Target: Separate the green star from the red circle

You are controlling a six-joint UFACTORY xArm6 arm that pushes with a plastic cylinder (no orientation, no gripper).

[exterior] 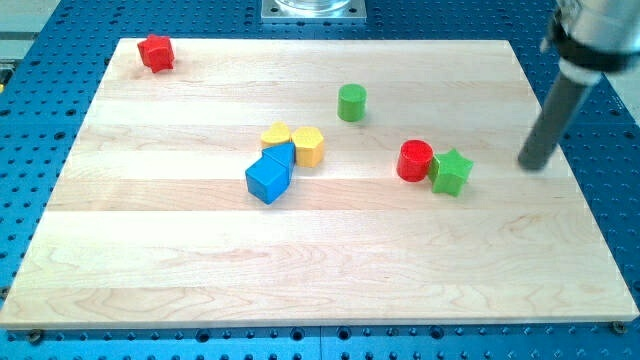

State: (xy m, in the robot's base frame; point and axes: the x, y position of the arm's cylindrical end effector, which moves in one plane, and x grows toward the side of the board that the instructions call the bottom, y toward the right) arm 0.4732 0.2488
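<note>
— While the green star (452, 172) and the red circle (414, 160) sit touching, which step would you say is in hand?

— The approach, I judge. The pair lies right of the middle of the wooden board (200, 260), the star on the circle's right and a little lower. Nothing has parted them yet.

— And where is my tip (533, 164)?

— Near the star, off to its right and about level with it, clear of both blocks. As for open or closed: there is no pincer here, only a plain dark rod, so it grips nothing and can only push.

— What does the next move call for?

— Getting between the two or beside one of them. A push from where the tip stands would drive the star into the circle and shift both together. Better, I think, to come round above or below the seam and sweep the star toward the view's bottom right, where the board is bare.

— Anything in the way?

— No. The green cylinder (351, 102) and the yellow and blue blocks (283, 158) lie well apart to the left; the red star (155, 52) is far off at the top left corner.
</note>
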